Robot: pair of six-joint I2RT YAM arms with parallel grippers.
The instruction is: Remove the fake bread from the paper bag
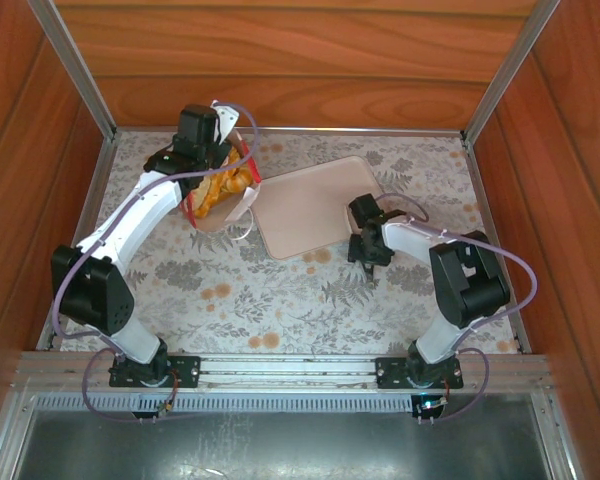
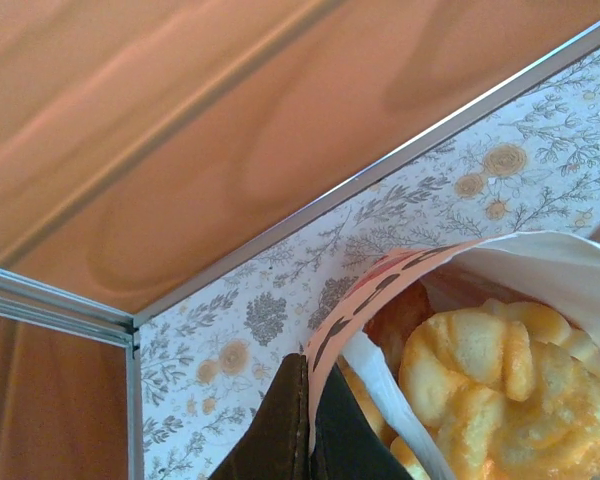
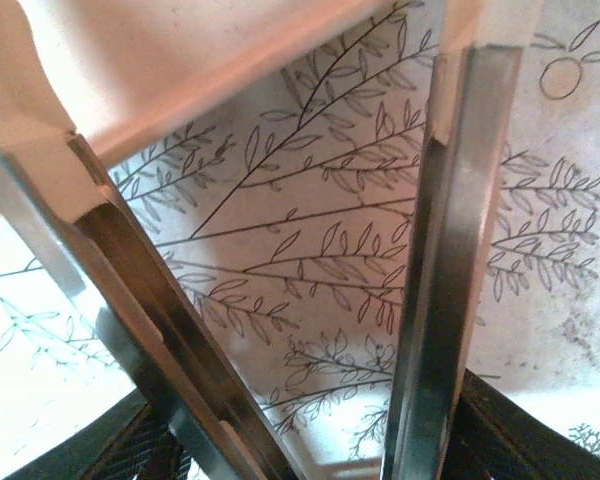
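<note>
The paper bag (image 1: pixel 242 200) stands upright at the back left of the table, white with a red band, its mouth open upward. Glossy golden fake bread (image 1: pixel 220 188) fills it; in the left wrist view a braided piece (image 2: pixel 490 375) sits just inside the rim (image 2: pixel 380 285). My left gripper (image 1: pixel 225 163) is shut on that rim, the paper edge pinched between its dark fingers (image 2: pixel 280 430). My right gripper (image 1: pixel 366 238) hovers low by the tray's right front corner, open (image 3: pixel 270 130), with only tablecloth between its metal fingers (image 3: pixel 450 250).
A flat beige tray (image 1: pixel 310 205) lies mid-table between the two arms, its edge (image 3: pixel 180 60) close ahead of the right fingers. Wooden walls with metal rails (image 2: pixel 380 165) enclose the floral-cloth table; the bag sits near the back left corner.
</note>
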